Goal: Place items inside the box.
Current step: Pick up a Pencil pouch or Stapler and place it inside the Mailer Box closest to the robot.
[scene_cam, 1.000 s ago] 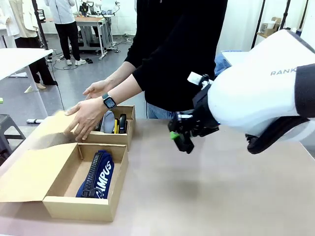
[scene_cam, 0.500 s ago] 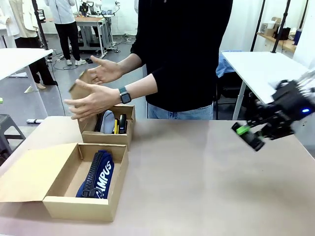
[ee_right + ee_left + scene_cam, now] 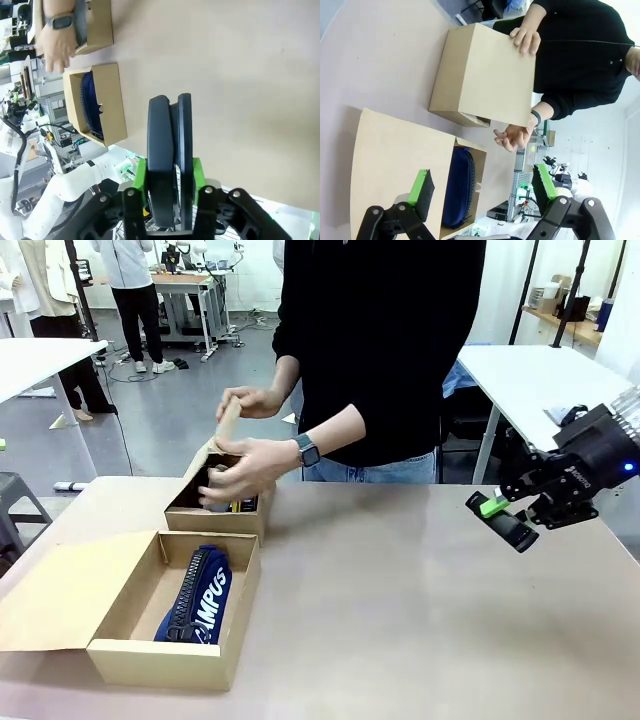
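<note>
Right gripper (image 3: 169, 176) clamped on stapler (image 3: 167, 130); left gripper (image 3: 482, 192) open.
Pouch (image 3: 461, 185) in box (image 3: 395, 160) under left gripper; hand (image 3: 525, 39) on far box (image 3: 480, 75) beyond.

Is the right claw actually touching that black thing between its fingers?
Touching. In the right wrist view, the right gripper clamps the black stapler between its green pads, pressed against both sides.

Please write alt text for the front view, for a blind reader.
A person in black stands across the table, one hand holding up the lid of the far box, the other hand at its opening. The near box lies open with a navy CAMPUS pouch inside; at right, the right claw grips a black object.
</note>
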`<state>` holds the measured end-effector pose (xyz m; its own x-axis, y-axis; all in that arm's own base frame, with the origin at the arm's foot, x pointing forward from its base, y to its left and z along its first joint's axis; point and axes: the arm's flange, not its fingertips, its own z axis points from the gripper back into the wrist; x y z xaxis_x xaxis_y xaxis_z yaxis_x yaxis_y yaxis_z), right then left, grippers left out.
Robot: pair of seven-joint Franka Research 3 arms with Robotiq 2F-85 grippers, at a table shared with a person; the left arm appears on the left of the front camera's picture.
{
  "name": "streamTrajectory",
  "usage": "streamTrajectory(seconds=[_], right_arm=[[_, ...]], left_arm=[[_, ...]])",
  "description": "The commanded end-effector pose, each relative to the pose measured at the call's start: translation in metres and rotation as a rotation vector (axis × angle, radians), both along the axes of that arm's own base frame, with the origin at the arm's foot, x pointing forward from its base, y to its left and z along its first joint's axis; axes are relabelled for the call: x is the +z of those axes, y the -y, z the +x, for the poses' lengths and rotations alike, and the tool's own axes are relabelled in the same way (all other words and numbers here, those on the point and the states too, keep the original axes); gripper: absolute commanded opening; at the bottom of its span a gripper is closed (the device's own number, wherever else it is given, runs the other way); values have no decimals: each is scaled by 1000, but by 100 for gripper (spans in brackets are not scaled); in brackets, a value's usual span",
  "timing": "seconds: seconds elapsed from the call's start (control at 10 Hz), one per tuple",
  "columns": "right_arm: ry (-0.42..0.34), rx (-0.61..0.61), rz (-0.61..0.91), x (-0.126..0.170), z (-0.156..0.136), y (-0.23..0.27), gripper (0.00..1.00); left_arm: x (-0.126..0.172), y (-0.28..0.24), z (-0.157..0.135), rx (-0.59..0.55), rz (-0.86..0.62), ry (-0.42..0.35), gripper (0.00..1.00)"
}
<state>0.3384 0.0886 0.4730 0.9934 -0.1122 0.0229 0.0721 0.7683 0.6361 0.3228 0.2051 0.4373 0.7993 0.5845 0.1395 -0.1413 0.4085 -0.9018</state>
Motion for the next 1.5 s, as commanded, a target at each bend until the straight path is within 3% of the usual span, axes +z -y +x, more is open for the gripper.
streamTrajectory(seconds=[0.0, 0.8, 1.4], right_arm=[[29, 11, 27, -9, -9, 0, 42], [17, 120, -7, -12, -7, -40, 42], [148, 378, 4, -17, -14, -178, 42]], left_arm=[[-1, 0, -1, -11, -5, 25, 100], [-1, 0, -1, -11, -5, 25, 100], [-1, 0, -1, -11, -5, 25, 100]])
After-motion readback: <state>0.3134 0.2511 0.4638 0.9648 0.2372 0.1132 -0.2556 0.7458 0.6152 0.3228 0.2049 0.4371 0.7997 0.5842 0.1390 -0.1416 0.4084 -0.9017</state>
